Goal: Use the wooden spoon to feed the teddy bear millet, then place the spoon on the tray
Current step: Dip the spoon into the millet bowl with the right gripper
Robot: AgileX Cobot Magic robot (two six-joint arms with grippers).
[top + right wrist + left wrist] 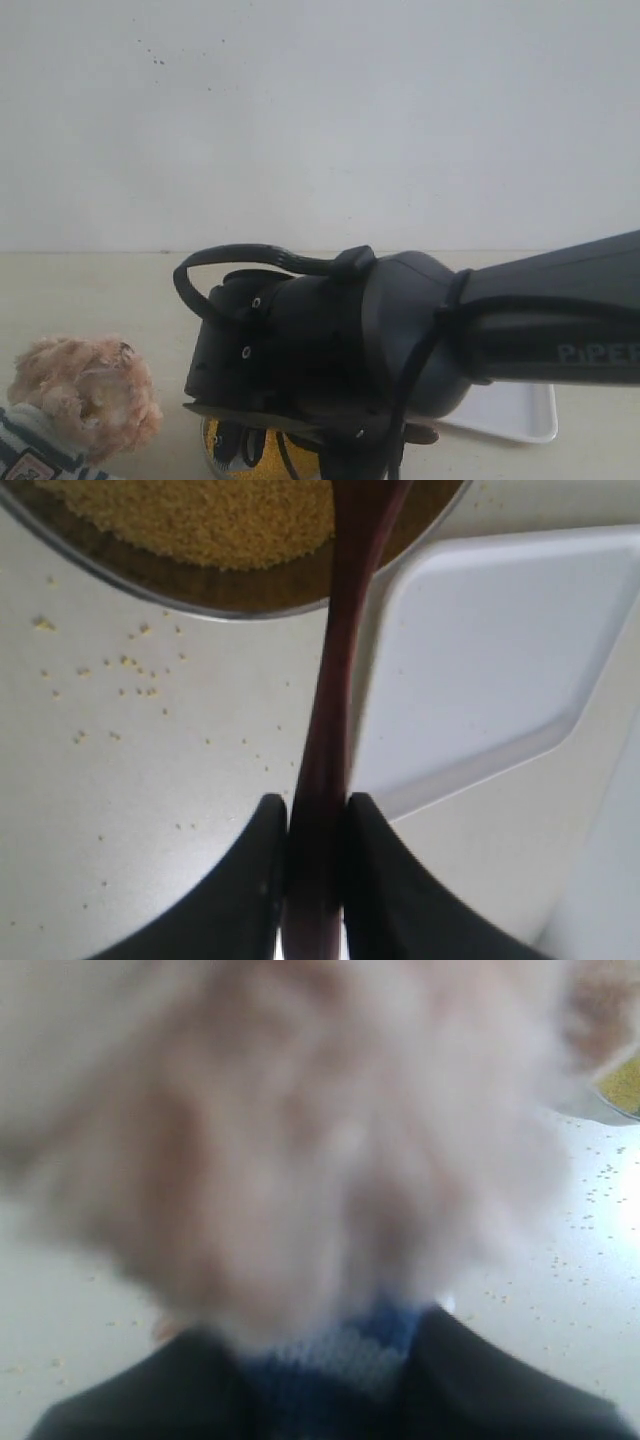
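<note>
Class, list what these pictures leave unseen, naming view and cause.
The wooden spoon tip: right wrist view, cut by the edge.
The teddy bear face: left wrist view, blurred.
The millet: exterior view, mostly behind the right arm.
The left gripper hold: left wrist view, blurred.

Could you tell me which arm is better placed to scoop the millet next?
Right: the right gripper is shut on the spoon, which reaches to the millet. The left gripper straddles the bear.

Reaching in low with the right arm (520, 310), pinching the wooden spoon (338, 680) in the right gripper (315, 815), clasping the teddy bear (300, 1160) in the left gripper (325, 1350).
</note>
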